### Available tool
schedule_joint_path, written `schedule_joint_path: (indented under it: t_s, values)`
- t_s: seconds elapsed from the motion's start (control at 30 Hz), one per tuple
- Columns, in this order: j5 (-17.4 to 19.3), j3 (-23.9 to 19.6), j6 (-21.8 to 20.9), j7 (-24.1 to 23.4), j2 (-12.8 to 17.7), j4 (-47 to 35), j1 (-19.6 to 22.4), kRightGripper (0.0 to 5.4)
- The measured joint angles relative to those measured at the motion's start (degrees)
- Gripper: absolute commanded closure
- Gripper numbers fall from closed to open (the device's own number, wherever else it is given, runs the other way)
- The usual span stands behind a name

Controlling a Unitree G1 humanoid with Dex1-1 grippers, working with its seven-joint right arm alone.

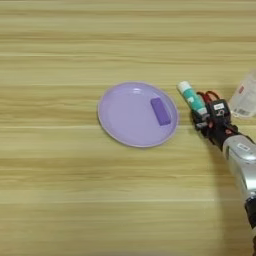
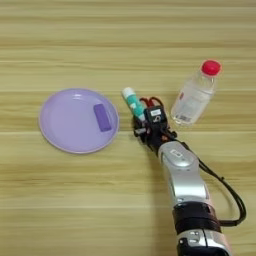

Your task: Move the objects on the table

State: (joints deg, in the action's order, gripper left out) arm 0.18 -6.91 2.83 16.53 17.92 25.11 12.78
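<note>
Right of lavender plate (image 2: 75, 122) on bench (image 2: 128, 45), my end effector (image 2: 141, 122) pinching lower end of teal-and-white tube (image 2: 133, 104). Bottle (image 2: 195, 95) standing just right, apart. Judged step: grasp of tube. Next move: lift straight, avoid bottle. Purple block (image 2: 102, 117) on plate.

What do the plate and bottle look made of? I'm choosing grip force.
Plate: probably plastic, smooth lilac with a soft sheen along its rim. Bottle: clear thin plastic, since the table shows through it; its red cap looks opaque plastic.
</note>
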Motion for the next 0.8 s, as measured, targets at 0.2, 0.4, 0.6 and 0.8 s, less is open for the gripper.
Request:
schedule_joint_path:
  t_s: [0.2, 0.4, 0.6, 0.8]
  values:
    - [0.0, 0.0, 0.0, 0.0, 0.0, 0.0, 0.0, 3.73]
    - [0.0, 0.0, 0.1, 0.0, 0.0, -0.3, -0.2, 3.73]
    - [0.0, 0.0, 0.8, -0.1, -0.3, -5.0, -2.1, 3.73]
    - [-0.1, 0.0, 2.9, -0.2, -0.5, -10.1, -2.9, 3.74]
